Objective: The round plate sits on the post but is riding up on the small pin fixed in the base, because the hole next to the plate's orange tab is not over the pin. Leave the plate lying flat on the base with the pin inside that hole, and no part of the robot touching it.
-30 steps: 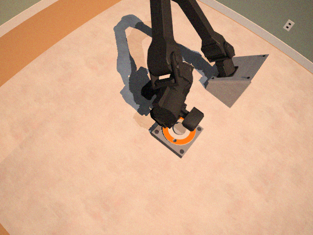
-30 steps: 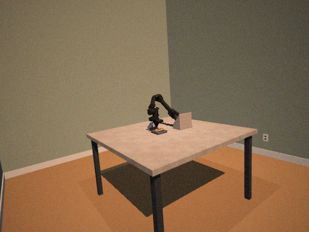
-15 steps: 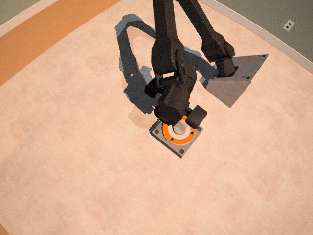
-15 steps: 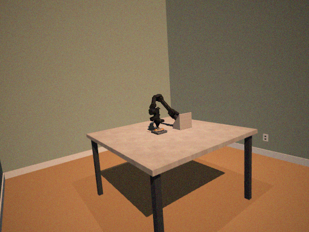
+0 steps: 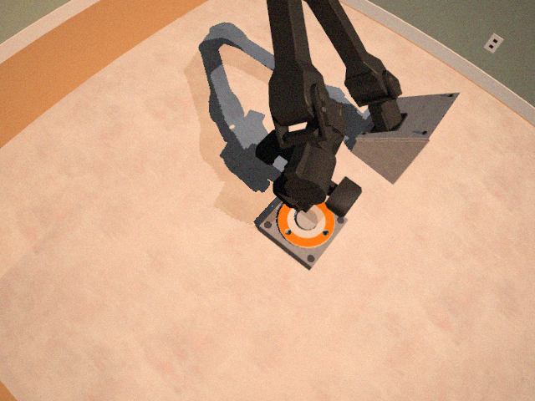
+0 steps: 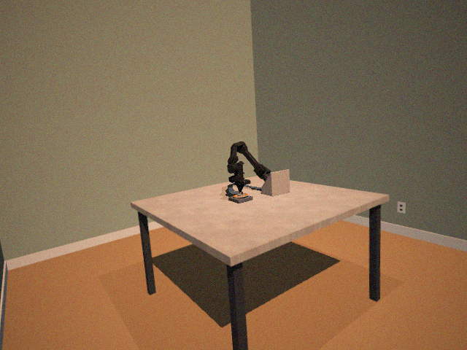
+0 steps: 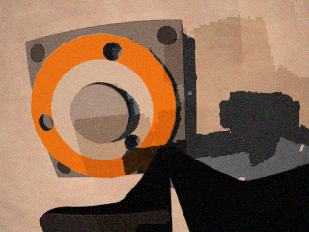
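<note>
On grey base (image 7: pixel 170 58), orange plate (image 7: pixel 71 65), closed hand (image 7: pixel 157 155) at its near rim.

centre of the top view: orange plate (image 5: pixel 306 238) with a pale inner ring, on a grey base (image 5: pixel 297 251) with dark corner holes; black gripper (image 5: pixel 304 205); mottled pinkish-beige table (image 5: pixel 129 259).

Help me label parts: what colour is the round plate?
Orange round plate, clearest in the wrist view.

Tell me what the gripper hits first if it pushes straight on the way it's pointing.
Most likely the orange plate: the shut gripper points down at its near rim, by the darker tab. Whether it already touches there is unclear; the grey base lies just beneath.
</note>
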You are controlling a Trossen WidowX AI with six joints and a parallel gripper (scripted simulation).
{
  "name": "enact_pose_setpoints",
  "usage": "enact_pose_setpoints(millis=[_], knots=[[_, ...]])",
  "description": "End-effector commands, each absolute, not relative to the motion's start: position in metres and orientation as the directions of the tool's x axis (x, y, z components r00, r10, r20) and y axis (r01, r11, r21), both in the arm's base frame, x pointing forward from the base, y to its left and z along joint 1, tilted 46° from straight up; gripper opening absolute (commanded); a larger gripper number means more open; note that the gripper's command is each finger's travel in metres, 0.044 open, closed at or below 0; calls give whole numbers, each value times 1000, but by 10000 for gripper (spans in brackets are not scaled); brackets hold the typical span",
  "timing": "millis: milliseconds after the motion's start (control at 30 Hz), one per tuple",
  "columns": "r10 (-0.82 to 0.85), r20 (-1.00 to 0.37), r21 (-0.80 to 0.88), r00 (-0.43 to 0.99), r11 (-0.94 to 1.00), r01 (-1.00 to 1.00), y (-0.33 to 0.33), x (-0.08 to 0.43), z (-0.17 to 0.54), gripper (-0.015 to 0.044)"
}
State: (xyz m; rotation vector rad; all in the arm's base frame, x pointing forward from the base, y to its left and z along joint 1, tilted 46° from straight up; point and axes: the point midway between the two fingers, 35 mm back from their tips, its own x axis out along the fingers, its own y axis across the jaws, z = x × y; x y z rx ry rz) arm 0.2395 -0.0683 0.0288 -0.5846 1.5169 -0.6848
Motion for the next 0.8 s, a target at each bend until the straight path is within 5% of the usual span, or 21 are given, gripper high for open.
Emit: enact_pose_setpoints(millis=[0,767], knots=[[-717,-693,-721,-73,692,37,-66,232,25,0],[-717,-694,-720,-73,693,37,-50,222,13,0]])
